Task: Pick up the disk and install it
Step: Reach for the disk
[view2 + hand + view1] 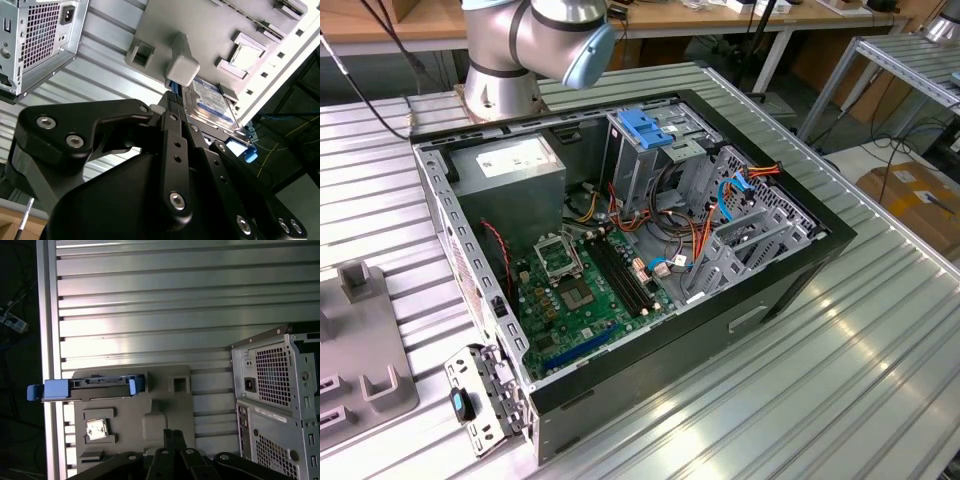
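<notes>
1. A black two-finger gripper (173,432) hangs above a grey moulded plastic fixture tray (165,405). In both wrist views its fingers (176,150) lie pressed together with nothing between them.
2. The disk (95,385), a flat silver hard drive with a white-and-blue label in a light-blue plastic side frame, stands on edge in a slot of that tray. One blue-tabbed end juts past the tray's rim toward the table's edge.
3. In the first wrist view the gripper is apart from the disk, over a raised block of the tray. In the second wrist view the gripper (176,111) points toward the disk (210,100), and contact cannot be judged there.
4. A small square silver part (95,429) sits in a tray pocket near the disk.
5. The tray rests on a ribbed aluminium table (840,380), on the exterior view's left of a black open desktop computer case (770,290).
6. Inside the case lie a green motherboard (570,290) and, at the far side, a grey white-labelled power supply box (510,165). A blue plastic latch (645,125) tops a tall metal cage, and a grey metal drive cage (750,230) fills the exterior view's right.
7. The grey arm base (500,70) stands on the table beyond the case.
</notes>
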### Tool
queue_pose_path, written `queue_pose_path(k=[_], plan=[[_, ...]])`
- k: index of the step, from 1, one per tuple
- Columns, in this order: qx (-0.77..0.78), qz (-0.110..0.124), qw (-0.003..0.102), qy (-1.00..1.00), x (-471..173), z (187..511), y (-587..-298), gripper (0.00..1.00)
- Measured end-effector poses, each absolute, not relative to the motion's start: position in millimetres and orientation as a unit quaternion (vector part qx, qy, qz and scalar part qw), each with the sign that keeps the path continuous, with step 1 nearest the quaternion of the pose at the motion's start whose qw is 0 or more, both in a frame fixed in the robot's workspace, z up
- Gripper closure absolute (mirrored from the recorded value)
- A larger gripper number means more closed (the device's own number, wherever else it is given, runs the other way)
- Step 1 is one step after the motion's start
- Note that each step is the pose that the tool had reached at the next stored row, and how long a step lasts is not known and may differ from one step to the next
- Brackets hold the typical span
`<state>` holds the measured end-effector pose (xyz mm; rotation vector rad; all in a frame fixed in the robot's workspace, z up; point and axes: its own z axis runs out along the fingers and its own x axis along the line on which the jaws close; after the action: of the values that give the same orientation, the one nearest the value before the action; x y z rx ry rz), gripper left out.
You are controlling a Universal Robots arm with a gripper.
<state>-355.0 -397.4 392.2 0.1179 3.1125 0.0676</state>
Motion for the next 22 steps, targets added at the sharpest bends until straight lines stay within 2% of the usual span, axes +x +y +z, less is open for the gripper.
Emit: queue_pose_path(k=[8,22], plan=[[0.038,0.022,0.013,0.999,-378,391,-385,0.89],[0.038,0.022,0.013,0.999,-384,391,-385,0.89]])
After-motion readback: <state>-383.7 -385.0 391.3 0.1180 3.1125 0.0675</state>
